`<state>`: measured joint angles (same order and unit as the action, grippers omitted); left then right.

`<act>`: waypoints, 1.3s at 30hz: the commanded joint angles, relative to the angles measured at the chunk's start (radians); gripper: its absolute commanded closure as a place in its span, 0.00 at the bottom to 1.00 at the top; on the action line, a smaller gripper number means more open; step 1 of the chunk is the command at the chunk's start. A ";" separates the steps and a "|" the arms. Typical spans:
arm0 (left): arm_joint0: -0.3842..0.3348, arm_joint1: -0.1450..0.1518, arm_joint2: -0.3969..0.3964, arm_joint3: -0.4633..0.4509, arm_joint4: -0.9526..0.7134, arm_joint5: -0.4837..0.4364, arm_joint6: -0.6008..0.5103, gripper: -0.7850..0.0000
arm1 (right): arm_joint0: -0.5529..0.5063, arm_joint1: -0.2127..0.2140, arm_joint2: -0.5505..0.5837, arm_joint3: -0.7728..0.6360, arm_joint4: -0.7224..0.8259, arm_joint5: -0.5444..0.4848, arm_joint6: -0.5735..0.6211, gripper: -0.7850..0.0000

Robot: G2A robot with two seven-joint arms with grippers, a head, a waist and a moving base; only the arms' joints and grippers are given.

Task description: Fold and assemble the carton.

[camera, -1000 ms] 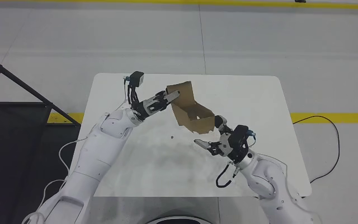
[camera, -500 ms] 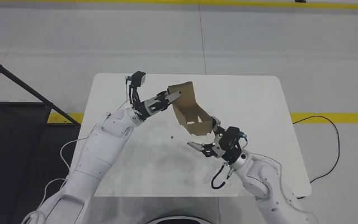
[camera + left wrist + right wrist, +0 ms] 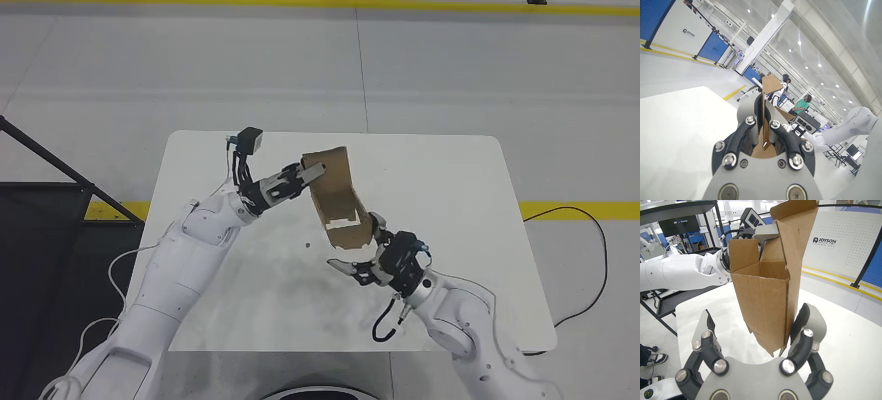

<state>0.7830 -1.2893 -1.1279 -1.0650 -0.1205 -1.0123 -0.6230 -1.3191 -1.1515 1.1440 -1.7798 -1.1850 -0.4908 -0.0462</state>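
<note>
A brown cardboard carton (image 3: 335,200), part unfolded with open flaps, is held above the middle of the white table (image 3: 450,170). My left gripper (image 3: 312,172) is shut on a flap at its far end; in the left wrist view (image 3: 763,115) the thin cardboard edge sits pinched between the pads. My right gripper (image 3: 358,250) is open at the carton's near end. In the right wrist view the carton (image 3: 768,281) stands between the spread fingers of my right gripper (image 3: 757,323), and one pad (image 3: 800,321) touches its side wall.
The table edge lies close on the far side. A black shelf frame (image 3: 659,306) stands beside the table on the left arm's side.
My right gripper has moved in toward the carton's near end and now straddles it. The carton has narrowed and swung more upright. The left gripper has kept its hold in place.
</note>
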 commanded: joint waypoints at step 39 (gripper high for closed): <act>-0.087 0.032 0.077 -0.021 -0.105 0.000 -0.185 1.00 | -0.042 0.006 0.071 -0.021 0.017 -0.040 0.017 0.00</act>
<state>0.7037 -1.2607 -1.0628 -1.0887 -0.2184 -1.0123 -0.8078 -1.3601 -1.1463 1.2125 -1.8003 -1.1715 -0.5256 -0.0319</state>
